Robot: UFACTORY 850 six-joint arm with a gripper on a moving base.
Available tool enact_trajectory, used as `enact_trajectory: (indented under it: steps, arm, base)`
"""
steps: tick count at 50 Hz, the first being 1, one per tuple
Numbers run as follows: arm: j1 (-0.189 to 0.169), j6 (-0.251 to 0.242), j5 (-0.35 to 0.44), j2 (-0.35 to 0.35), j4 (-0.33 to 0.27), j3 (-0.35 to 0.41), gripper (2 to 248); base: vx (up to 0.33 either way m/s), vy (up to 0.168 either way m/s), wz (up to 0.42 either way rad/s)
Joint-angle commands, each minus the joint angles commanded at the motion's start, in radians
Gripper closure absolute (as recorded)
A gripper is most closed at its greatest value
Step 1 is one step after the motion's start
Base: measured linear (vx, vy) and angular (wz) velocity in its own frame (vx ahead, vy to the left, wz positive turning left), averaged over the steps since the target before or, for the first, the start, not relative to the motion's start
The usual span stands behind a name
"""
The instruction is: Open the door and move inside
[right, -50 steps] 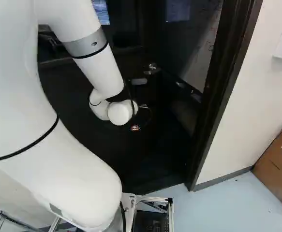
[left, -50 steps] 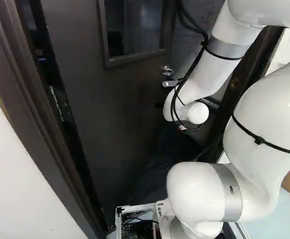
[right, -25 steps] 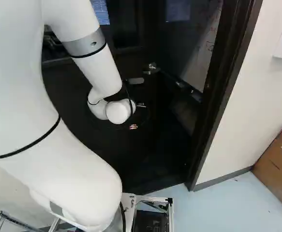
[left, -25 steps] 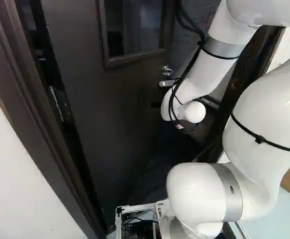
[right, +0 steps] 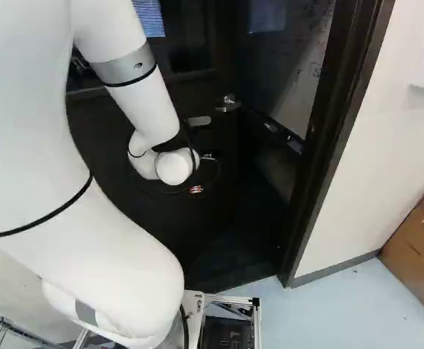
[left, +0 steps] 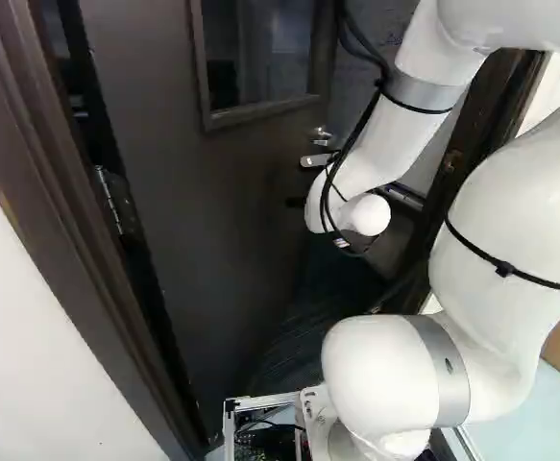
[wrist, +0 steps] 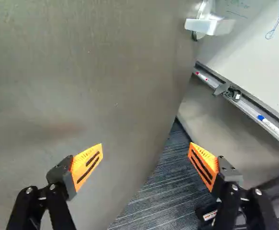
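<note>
Close before me stood the door, dark, ajar and turned inward on its hinge, with a gap between its free edge and the frame on the handle side. My 2 fingers were spread wide, their orange pads well apart, with nothing gripped. 1 finger reached out in front of the door's face; the other was past the free edge, over the gap. Whether either finger touched the door, I could not tell.

Ahead of my fingers, near that free edge, the silver handle stuck out from the door, apart from them. Higher on the door was the window. My arm reached toward the door, with black cables running along its side.

Beyond the door's edge I faced a whiteboard with blue pen marks. Along its lower edge ran a tray, holding 2 markers, 1 with a red end and 1 with a blue part, and a small dark thing between them. Lower down, between my fingers and past the edge, lay striped dark carpet.

At the right of the right base view, a brown box sat on the pale floor against the white wall.
</note>
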Motion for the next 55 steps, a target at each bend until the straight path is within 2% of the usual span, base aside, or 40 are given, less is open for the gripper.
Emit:
enact_trajectory:
  steps: [26,55]
  arm:
    - [0.051,0.000,0.000,-0.018,0.011,-0.018,3]
    - [0.120,0.000,0.000,-0.064,0.105,-0.065,3]
  base:
    - [0.000,0.000,0.000]
    - [0.000,0.000,0.000]
